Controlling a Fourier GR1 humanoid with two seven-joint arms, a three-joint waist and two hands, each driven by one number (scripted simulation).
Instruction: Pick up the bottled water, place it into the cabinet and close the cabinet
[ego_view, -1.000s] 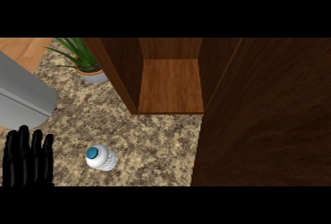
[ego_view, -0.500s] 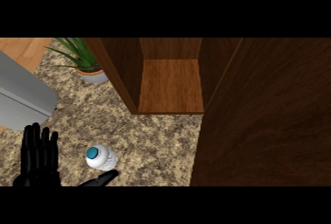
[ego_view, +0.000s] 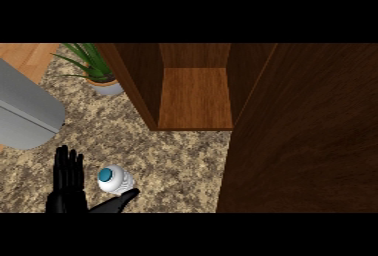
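Down at seven o'clock the left hand (ego_view: 68, 182) is showing, fingers straight and pointing up toward twelve, thumb splayed out low toward two o'clock, so it is spread open and holding nothing. Sitting right in the crook between those fingers and the thumb is the bottled water (ego_view: 114, 180), seen from above with its white body and teal cap; it is standing on the speckled bench (ego_view: 177, 160), just beside the fingers, and whether the thumb is touching it is hard to tell. The right hand is not showing anywhere. Out from there, at one o'clock of the bottle, the cabinet (ego_view: 193, 97) is standing open, its wooden shelf bare to the eye, and its dark door (ego_view: 303, 135) is filling the whole three o'clock side. Off at eleven o'clock a potted plant (ego_view: 94, 70) is sitting near the cabinet's side wall, and at nine o'clock a grey appliance (ego_view: 26, 115) is lying at the bench's edge.
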